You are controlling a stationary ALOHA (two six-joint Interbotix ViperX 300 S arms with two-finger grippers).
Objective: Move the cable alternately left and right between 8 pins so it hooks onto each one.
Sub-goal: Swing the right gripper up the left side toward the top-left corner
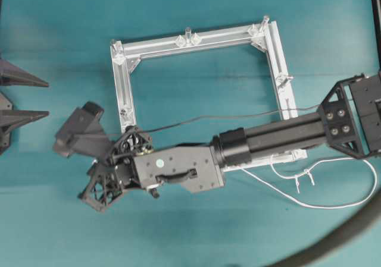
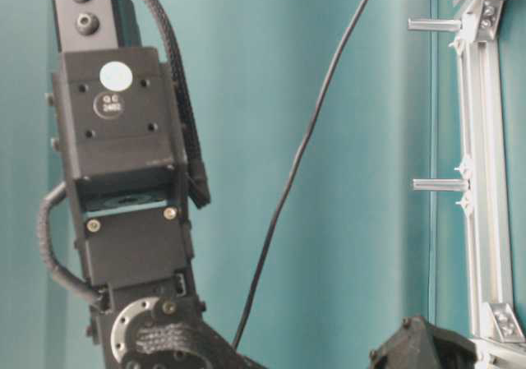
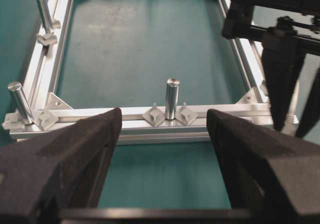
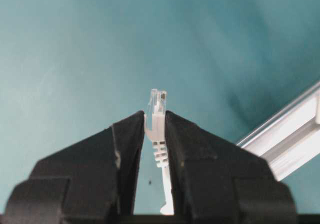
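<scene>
The cable [image 4: 158, 115] is sitting plug-up, pinched between the right gripper [image 4: 155, 134] fingers above the teal table [image 4: 75, 49] (its white slack is looping beside the frame [image 1: 196, 41]). The left gripper [image 3: 164, 134] is hanging spread wide, facing a pin [image 3: 172, 98].
</scene>
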